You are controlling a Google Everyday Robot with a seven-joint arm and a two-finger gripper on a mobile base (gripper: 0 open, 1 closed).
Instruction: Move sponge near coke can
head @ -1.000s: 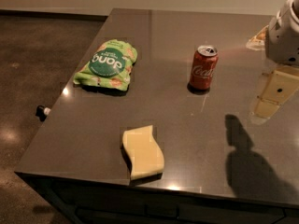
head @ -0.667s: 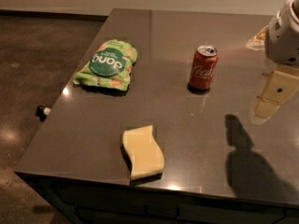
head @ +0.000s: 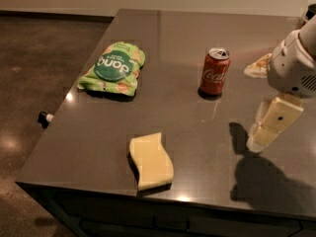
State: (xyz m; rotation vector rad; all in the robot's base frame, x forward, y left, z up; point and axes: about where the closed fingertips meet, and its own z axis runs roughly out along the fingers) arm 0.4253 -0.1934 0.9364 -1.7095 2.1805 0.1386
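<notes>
The pale yellow sponge [head: 151,160] lies flat near the front edge of the dark table [head: 182,53]. The red coke can [head: 215,71] stands upright toward the back, right of centre, well away from the sponge. My gripper [head: 264,132] hangs above the table at the right side, in front of and to the right of the can, and far right of the sponge. It holds nothing that I can see. Its shadow falls on the table below it.
A green snack bag [head: 114,67] lies at the back left of the table. The pale shape behind the gripper at the right is its other finger. A small dark object [head: 44,117] sits on the floor left of the table.
The arm and gripper have come down and slightly left, toward the table. The sponge, can and bag have not moved.
</notes>
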